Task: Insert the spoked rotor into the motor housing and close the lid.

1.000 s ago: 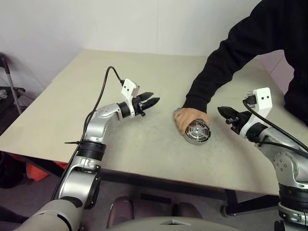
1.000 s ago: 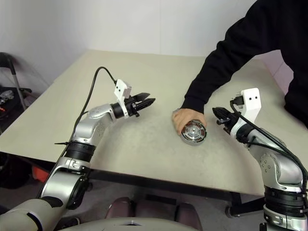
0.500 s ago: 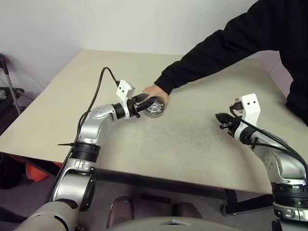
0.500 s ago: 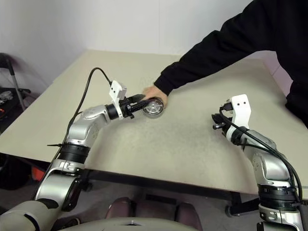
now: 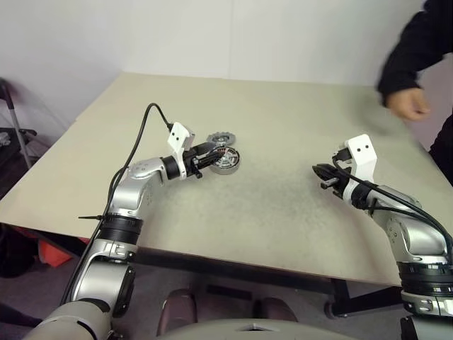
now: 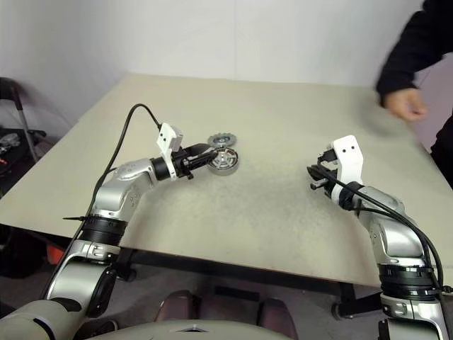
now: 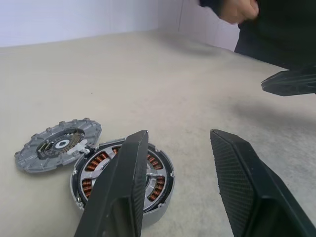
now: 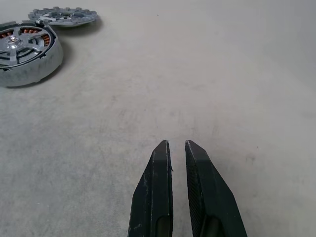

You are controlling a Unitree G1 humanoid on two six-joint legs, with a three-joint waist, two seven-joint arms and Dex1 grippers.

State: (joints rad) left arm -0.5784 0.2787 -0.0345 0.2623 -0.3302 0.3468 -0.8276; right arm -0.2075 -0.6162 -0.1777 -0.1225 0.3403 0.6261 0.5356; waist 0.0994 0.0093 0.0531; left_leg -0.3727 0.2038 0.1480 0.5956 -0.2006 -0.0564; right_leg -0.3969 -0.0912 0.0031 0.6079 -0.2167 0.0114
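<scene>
The motor housing (image 5: 225, 161), a short grey cylinder with copper windings around a silver hub, rests on the table (image 5: 283, 212) left of centre. Just behind it the lid (image 5: 219, 139), a grey notched disc, lies flat and touches it. My left gripper (image 5: 207, 157) is open at the housing's near-left side with nothing between its fingers (image 7: 123, 192); one finger covers part of the housing (image 7: 158, 173) in the left wrist view, where the lid (image 7: 57, 145) lies beside it. My right gripper (image 8: 177, 148) is shut and empty over bare table at the right. The spoked rotor shows inside the housing.
A person's hand (image 5: 407, 105) in a black sleeve hovers over the table's far right corner. The right gripper's fingers (image 7: 291, 81) show across the table in the left wrist view. The table's front edge runs close below both arms.
The person's hand carried the housing from right of centre to my left gripper's fingertips, set it down with the lid behind it, and withdrew to the far right. Both grippers barely moved.
</scene>
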